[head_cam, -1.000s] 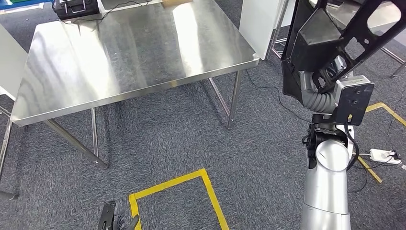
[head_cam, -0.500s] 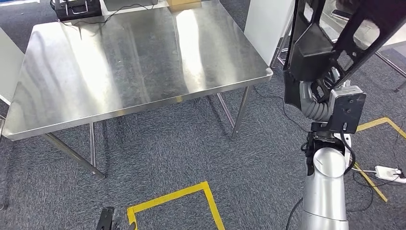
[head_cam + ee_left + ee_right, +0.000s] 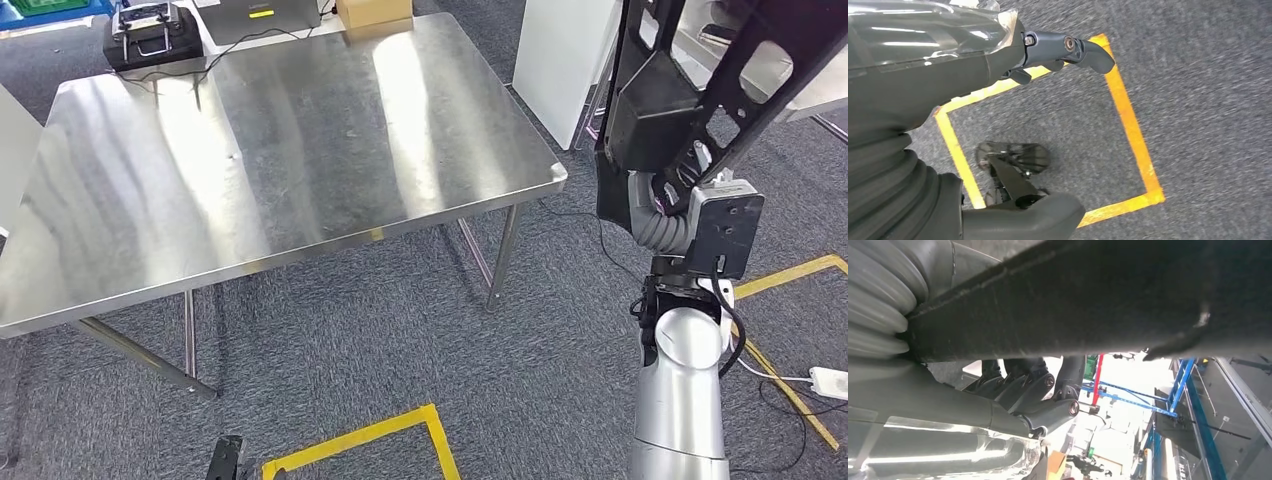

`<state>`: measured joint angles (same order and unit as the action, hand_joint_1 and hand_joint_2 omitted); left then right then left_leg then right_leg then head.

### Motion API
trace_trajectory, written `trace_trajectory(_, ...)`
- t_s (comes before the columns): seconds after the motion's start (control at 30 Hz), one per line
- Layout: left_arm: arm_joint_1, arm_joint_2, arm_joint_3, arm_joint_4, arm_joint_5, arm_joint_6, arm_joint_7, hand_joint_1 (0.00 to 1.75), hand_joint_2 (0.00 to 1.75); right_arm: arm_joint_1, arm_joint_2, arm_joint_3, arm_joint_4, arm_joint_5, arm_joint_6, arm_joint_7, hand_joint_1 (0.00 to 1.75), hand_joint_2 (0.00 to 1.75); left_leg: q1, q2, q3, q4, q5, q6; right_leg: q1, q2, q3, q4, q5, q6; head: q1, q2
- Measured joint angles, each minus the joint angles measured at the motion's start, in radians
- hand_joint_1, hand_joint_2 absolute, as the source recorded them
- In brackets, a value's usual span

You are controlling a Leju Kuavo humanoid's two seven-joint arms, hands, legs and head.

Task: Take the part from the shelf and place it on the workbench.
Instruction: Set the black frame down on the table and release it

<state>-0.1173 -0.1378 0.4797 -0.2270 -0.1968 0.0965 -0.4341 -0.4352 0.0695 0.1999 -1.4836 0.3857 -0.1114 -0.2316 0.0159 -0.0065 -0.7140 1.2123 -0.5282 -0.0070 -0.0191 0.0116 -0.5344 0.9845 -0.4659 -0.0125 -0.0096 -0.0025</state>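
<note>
The part [image 3: 700, 80] is a large black angular frame with cut-outs, held up at the right of the head view. My right hand [image 3: 668, 165] grips it from behind and is mostly hidden by it. In the right wrist view the part [image 3: 1098, 300] spans the picture, with dark fingers [image 3: 1040, 387] curled against it. The steel workbench [image 3: 280, 150] stands ahead and to the left, and the part is off its right edge. My left hand [image 3: 948, 100] hangs low over the carpet, thumb and fingers apart, holding nothing.
At the workbench's far edge sit a black case [image 3: 150, 35], a grey device [image 3: 265, 15] and a cardboard box [image 3: 375, 12]. A white panel [image 3: 555, 60] stands to the right. Yellow floor tape [image 3: 400, 430], a cable and a power strip [image 3: 828, 380] lie on the carpet.
The whole picture has shifted as the camera moved: the workbench now sits lower and fuller in view. My right hand still holds the part, and the left arm still hangs.
</note>
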Motion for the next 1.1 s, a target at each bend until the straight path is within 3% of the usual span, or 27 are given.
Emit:
trace_trajectory(0.07,0.001,0.002,0.000,0.000,0.004,0.001,0.000,0.00,1.75,-0.001,0.000,0.000,0.004,0.001,0.000,0.001,1.75,1.75,-0.001,0.003,0.028,-0.132,0.110,0.008,0.001,0.002,0.025,0.001,-0.022,0.010,0.000,0.000)
trace_trajectory(0.13,0.003,0.004,0.001,0.001,0.009,0.000,0.002,0.00,1.75,-0.005,0.000,0.001,0.009,0.013,-0.002,0.009,1.75,1.75,-0.008,0.003,0.042,-0.198,0.163,0.022,0.006,0.004,0.036,0.004,-0.041,0.024,0.000,0.000)
trace_trajectory(0.27,-0.007,0.003,0.001,0.000,0.012,-0.017,-0.013,0.00,1.75,-0.026,0.000,0.002,0.009,0.106,-0.035,0.040,1.75,1.75,-0.012,-0.002,0.059,-0.219,0.157,0.043,0.010,-0.001,0.026,0.029,-0.073,0.045,-0.001,0.000)
trace_trajectory(0.3,-0.015,0.002,0.002,-0.001,0.012,-0.020,-0.016,0.00,1.75,-0.037,0.000,0.003,0.006,0.127,-0.038,0.052,1.75,1.75,-0.011,-0.006,0.065,-0.226,0.157,0.049,0.009,-0.004,0.003,0.072,-0.091,0.047,-0.001,0.000)
trace_trajectory(0.4,-0.038,0.001,0.002,-0.002,0.013,-0.020,-0.008,0.00,1.75,-0.060,-0.003,0.006,-0.002,0.151,-0.033,0.086,1.75,1.75,-0.009,-0.025,0.072,-0.228,0.148,0.060,0.003,-0.005,-0.117,0.268,-0.150,0.052,-0.001,0.000)
trace_trajectory(0.43,-0.041,0.000,0.002,-0.002,0.013,-0.020,-0.007,0.00,1.75,-0.063,-0.005,0.006,-0.002,0.155,-0.033,0.093,1.75,1.75,-0.009,-0.034,0.075,-0.228,0.145,0.059,0.001,-0.004,-0.145,0.299,-0.148,0.059,-0.001,0.000)
trace_trajectory(0.47,-0.041,-0.001,0.002,-0.002,0.013,-0.021,-0.007,0.00,1.75,-0.065,-0.006,0.006,-0.002,0.161,-0.033,0.097,1.75,1.75,-0.007,-0.044,0.078,-0.227,0.142,0.057,-0.003,-0.004,-0.155,0.293,-0.128,0.070,-0.001,0.000)
trace_trajectory(0.53,-0.041,-0.002,0.003,-0.002,0.012,-0.023,-0.007,0.00,1.75,-0.070,-0.009,0.006,-0.002,0.171,-0.035,0.101,1.75,1.75,-0.003,-0.067,0.083,-0.220,0.133,0.047,-0.014,0.005,-0.128,0.179,-0.050,0.097,-0.001,0.000)
trace_trajectory(0.57,-0.042,-0.003,0.003,-0.002,0.012,-0.023,-0.007,0.00,1.75,-0.074,-0.011,0.007,-0.001,0.175,-0.036,0.101,1.75,1.75,-0.003,-0.077,0.081,-0.212,0.127,0.040,-0.020,0.017,-0.105,0.115,-0.016,0.104,0.000,0.000)
trace_trajectory(0.63,-0.041,-0.002,0.003,-0.002,0.011,-0.025,-0.008,0.00,1.75,-0.078,-0.015,0.007,0.000,0.179,-0.037,0.103,1.75,1.75,-0.003,-0.095,0.076,-0.200,0.119,0.028,-0.023,0.032,-0.079,0.045,0.014,0.095,-0.001,0.000)
trace_trajectory(0.73,-0.036,0.000,0.003,-0.002,0.011,-0.025,-0.008,0.00,1.75,-0.084,-0.015,0.010,0.001,0.180,-0.038,0.107,1.75,1.75,-0.001,-0.105,0.070,-0.197,0.114,0.017,-0.020,0.015,-0.072,0.043,0.014,0.063,-0.001,0.000)
trace_trajectory(0.8,-0.038,0.001,0.004,-0.002,0.011,-0.025,-0.008,0.00,1.75,-0.089,-0.014,0.012,0.001,0.180,-0.039,0.107,1.75,1.75,-0.002,-0.064,0.048,-0.148,0.085,0.008,-0.023,0.000,-0.065,0.040,0.013,0.044,-0.008,0.000)
trace_trajectory(0.87,-0.041,0.000,0.004,-0.002,0.011,-0.025,-0.008,0.00,1.75,-0.091,-0.014,0.012,0.001,0.180,-0.039,0.107,1.75,1.75,-0.002,-0.014,-0.010,-0.025,0.027,0.001,-0.018,-0.017,-0.059,0.040,0.009,0.030,-0.016,0.000)
trace_trajectory(0.93,-0.042,0.000,0.004,-0.002,0.010,-0.025,-0.008,0.00,1.75,-0.091,-0.015,0.012,0.002,0.182,-0.040,0.109,1.75,1.75,-0.001,0.001,-0.062,0.078,-0.004,0.000,-0.012,-0.036,-0.056,0.040,0.006,0.025,-0.016,0.000)
trace_trajectory(0.97,-0.041,0.000,0.004,-0.002,0.010,-0.025,-0.008,0.00,1.75,-0.091,-0.015,0.012,0.003,0.184,-0.041,0.111,1.75,1.75,-0.001,0.003,-0.065,0.080,0.005,0.002,-0.010,-0.045,-0.054,0.040,0.005,0.023,-0.016,0.000)
trace_trajectory(1.0,-0.041,0.000,0.004,-0.002,0.008,-0.025,-0.008,0.00,1.75,-0.091,-0.015,0.012,0.003,0.188,-0.043,0.112,1.75,1.75,-0.002,0.007,-0.047,0.044,0.030,0.006,-0.008,-0.055,-0.052,0.040,0.003,0.022,-0.016,0.000)
trace_trajectory(1.1,-0.045,0.001,0.004,-0.002,0.002,-0.025,-0.008,0.00,1.75,-0.092,-0.019,0.009,0.004,0.202,-0.047,0.117,1.75,1.75,-0.016,0.059,0.054,-0.141,0.099,0.028,0.002,-0.081,-0.045,0.040,-0.003,0.024,-0.016,0.000)
